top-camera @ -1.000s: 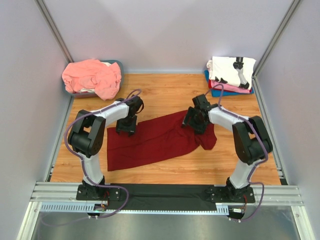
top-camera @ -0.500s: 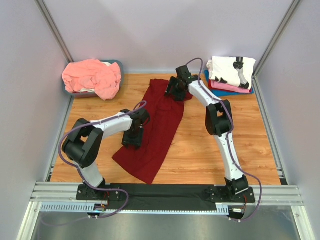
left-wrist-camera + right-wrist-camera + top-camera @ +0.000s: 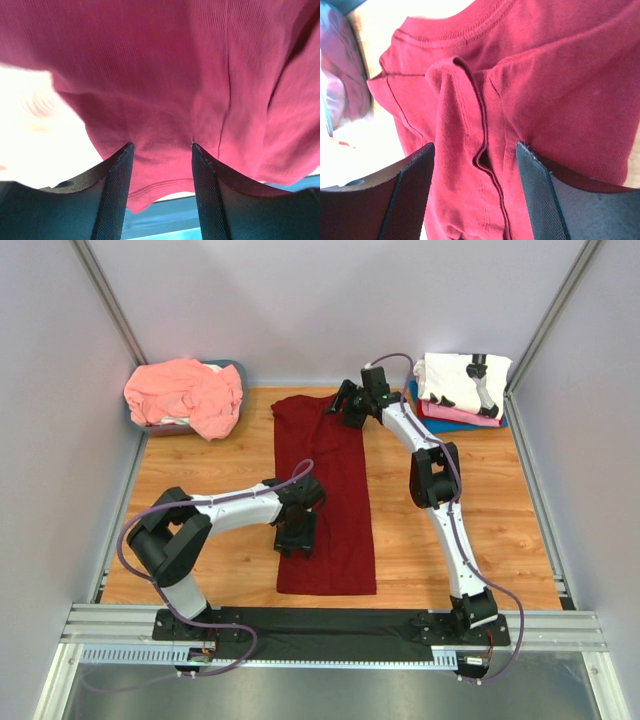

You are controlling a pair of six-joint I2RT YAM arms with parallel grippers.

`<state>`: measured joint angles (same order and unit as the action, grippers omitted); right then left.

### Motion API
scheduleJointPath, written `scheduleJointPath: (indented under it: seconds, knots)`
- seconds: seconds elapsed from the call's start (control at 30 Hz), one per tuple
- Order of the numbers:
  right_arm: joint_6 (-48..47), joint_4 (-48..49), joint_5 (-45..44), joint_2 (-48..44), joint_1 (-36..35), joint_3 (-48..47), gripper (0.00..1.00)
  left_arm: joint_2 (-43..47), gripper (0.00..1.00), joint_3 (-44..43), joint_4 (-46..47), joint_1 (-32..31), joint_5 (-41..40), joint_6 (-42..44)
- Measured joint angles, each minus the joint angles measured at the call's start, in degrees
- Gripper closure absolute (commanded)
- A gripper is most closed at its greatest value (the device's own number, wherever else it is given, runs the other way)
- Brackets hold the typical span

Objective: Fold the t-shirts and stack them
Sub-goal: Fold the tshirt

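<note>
- Left fingers [image 3: 112, 200] are standing apart, pressing down on the dark red t-shirt [image 3: 322, 470] toward its near end, not pinching it.
- Right fingers [image 3: 412, 195], also parted, are straddling a raised wrinkle beside the collar.
- That shirt is lying lengthwise on the table [image 3: 500, 510]; I judge the wrinkle needs flattening before any fold.

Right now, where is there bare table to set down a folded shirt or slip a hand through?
Bare wood between the right arm and right wall, nearer than the folded t-shirt stack; and between the salmon-pink t-shirt heap and left arm. Crowded: centre, under the dark red t-shirt and both arms.
</note>
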<state>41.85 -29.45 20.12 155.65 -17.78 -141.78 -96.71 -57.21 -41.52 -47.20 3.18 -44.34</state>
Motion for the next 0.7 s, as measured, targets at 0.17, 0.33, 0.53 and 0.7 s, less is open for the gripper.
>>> scheduleJointPath:
  seconds: [0.17,0.33,0.53,0.7]
  knots:
    - [1.14,2.8,0.02,0.02,0.46,1.4,0.32,5.38,0.43,6.16,2.05,-2.54,0.68,-3.91]
    - [1.9,5.05,1.53,-0.02,0.85,2.47,0.31,9.79,0.42,10.29,2.32,-5.99,0.61,-7.23]
    - [2.08,8.57,3.17,-1.92,1.09,6.54,0.26,11.87,0.4,8.68,-4.24,-7.69,-3.08,-8.04]
    - [1.07,7.41,3.67,-5.84,1.09,11.69,0.23,14.69,0.38,3.58,-9.64,-7.65,-8.39,-7.34]
